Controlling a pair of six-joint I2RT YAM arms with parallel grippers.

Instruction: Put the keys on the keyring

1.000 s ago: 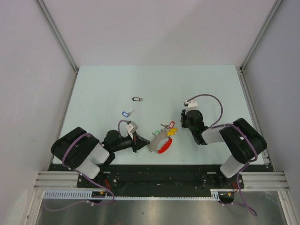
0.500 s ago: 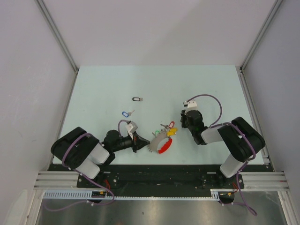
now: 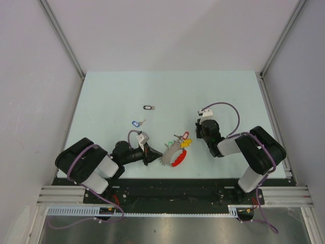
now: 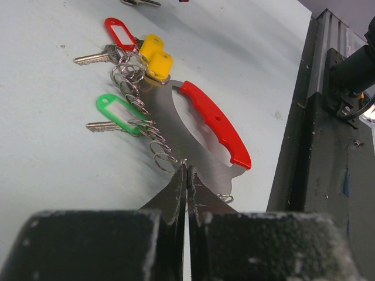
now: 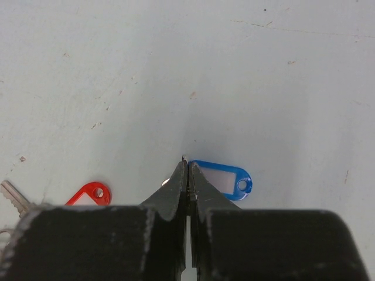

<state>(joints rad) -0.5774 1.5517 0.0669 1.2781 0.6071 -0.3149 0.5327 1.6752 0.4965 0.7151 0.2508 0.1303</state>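
Two grippers were recorded low over the pale table [image 3: 111, 96], both fully closed.

Nearest the arm bases, the left gripper [image 3: 155, 155] pointed toward 3 o'clock in the overhead view. Its wrist camera showed the fingers pressed together with only a hairline between them. The tips touched one of the small wire rings on the near edge of the keyring [image 3: 173, 154]. Whether that ring was actually nipped could not be determined.

The keyring lay on the table directly at 3 o'clock of the left gripper. It consisted of a flat grey plate with a red curved band [image 4: 214, 126] along one side. The row of wire rings along the other side carried silver keys with a green tag [image 4: 114, 108], two yellow tags [image 4: 155, 58] and a red tag [image 4: 120, 32].

The right gripper [image 5: 187, 170] stood at 2 o'clock of the keyring, just beside the red tag. Its fingers were clamped on a second blue-tagged key [image 5: 225, 177]. The tag protruded on one side of the fingers and a sliver of silver metal on the other.

Farther out, a loose blue-tagged key [image 3: 135, 123] lay at 11 o'clock of the left gripper, apart from everything. A black-tagged key [image 3: 148, 107] lay at 1 o'clock of it, nearby but not touching.
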